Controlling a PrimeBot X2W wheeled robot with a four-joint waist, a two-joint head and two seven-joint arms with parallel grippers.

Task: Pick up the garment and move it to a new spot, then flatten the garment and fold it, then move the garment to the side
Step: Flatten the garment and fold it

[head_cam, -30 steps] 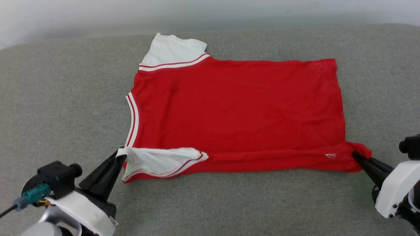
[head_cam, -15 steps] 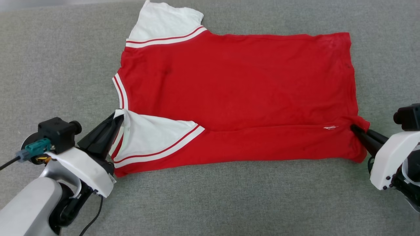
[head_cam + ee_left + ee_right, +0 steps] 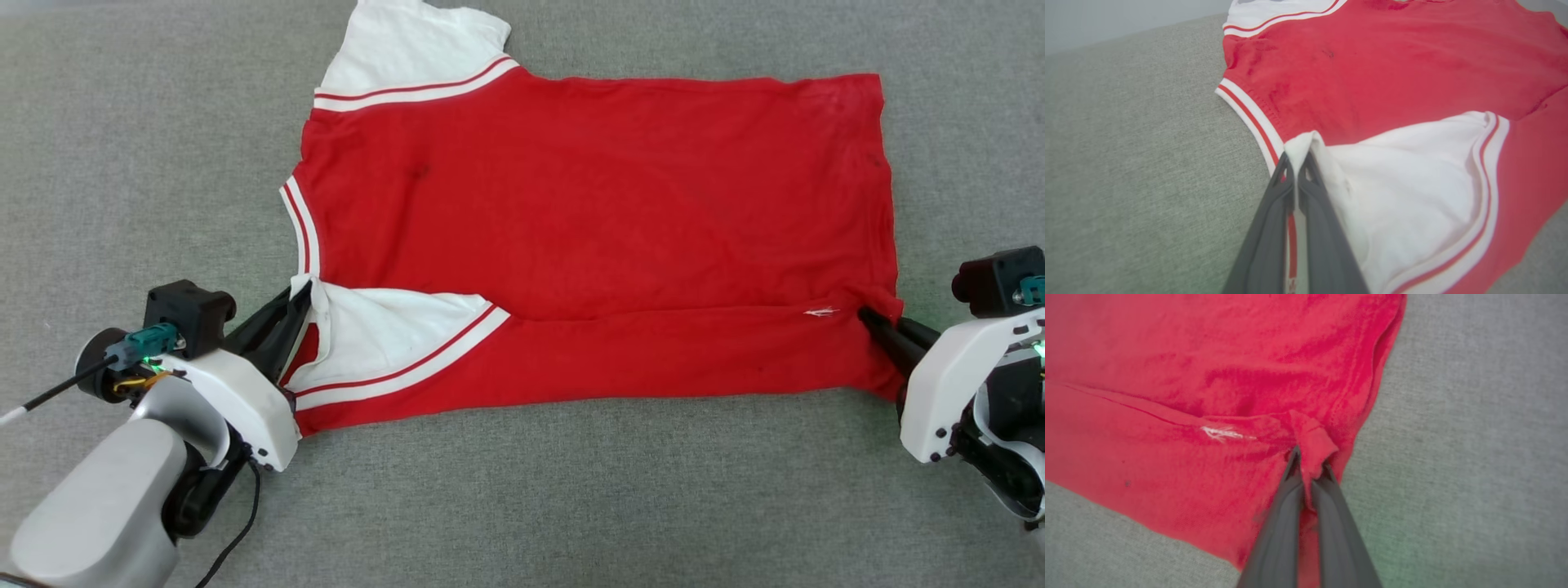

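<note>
The red garment (image 3: 596, 229) lies spread on the grey surface, neck to the left, hem to the right, one white sleeve (image 3: 408, 53) at the far side. Its near edge is folded over onto the body, with the other white sleeve (image 3: 384, 331) lying on top. My left gripper (image 3: 304, 287) is shut on that sleeve's corner; in the left wrist view the white cloth (image 3: 1300, 145) is pinched at my left gripper (image 3: 1298, 157). My right gripper (image 3: 867, 315) is shut on the folded hem corner, and a red fold (image 3: 1312, 447) bunches at my right gripper (image 3: 1309, 459).
Grey woven fabric (image 3: 571, 490) covers the whole surface around the garment, with free room in front and on both sides. A pale wall (image 3: 1106, 16) rises beyond the far edge in the left wrist view. A small white mark (image 3: 820, 311) sits near the folded hem.
The head camera has tilted down. Both grippers carried the near edge further over the body, widening the fold. Both still grip the cloth.
</note>
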